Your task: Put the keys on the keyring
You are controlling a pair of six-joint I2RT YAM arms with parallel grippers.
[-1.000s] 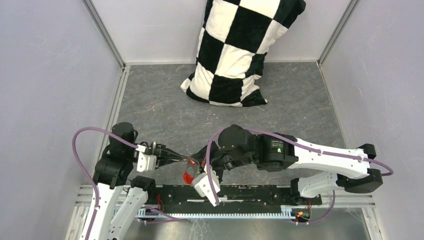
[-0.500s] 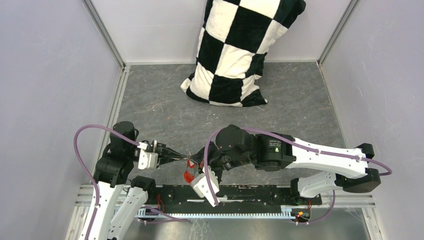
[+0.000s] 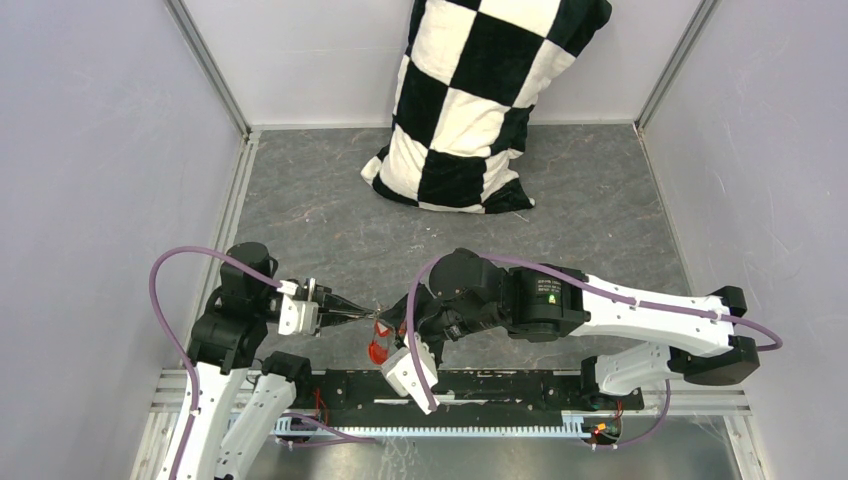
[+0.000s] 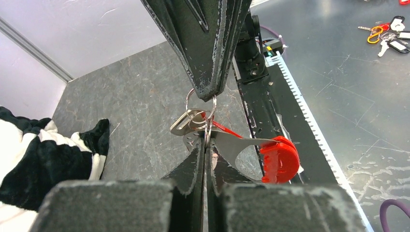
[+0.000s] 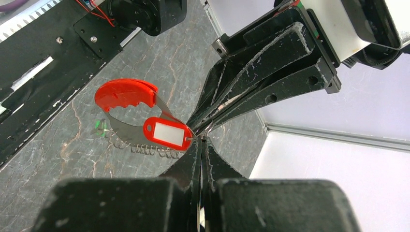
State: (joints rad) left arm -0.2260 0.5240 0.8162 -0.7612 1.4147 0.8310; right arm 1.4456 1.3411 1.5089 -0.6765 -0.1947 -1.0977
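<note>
**Two claws, one ring.** The left claw (image 4: 205, 147) and right claw (image 5: 200, 141), both fully closed, meet tip to tip above the grey surface (image 3: 330, 230). Each pinches the thin wire of the keyring (image 4: 200, 103), which is held in the air near the arms' bases. Its red-and-grey fob (image 4: 279, 159) hangs free below the pinch. A red tag (image 5: 167, 133) with a white label lies against the wire just beside the claw tips. A flat silver piece (image 4: 186, 122) on the wire may be a key, though that cannot be told for certain. A speck of green (image 5: 100, 126) by the thin coiled spring beside the fob may be the green key. It is too small to say whether it is threaded on or lying on the surface.

The grip looks like the weak point. The wire is thin and smooth, and each claw has only its tips on it. Any pull or twist by one arm against the other could slip the ring out and drop the whole bunch. Pulling apart too hard could spring the coil out of shape. The tips are almost touching, so a small misjudged move could knock them together. The hanging fob could swing and drag the ring round in the pinch. With both claws taken up by the ring, neither is free to bring a key.
</note>
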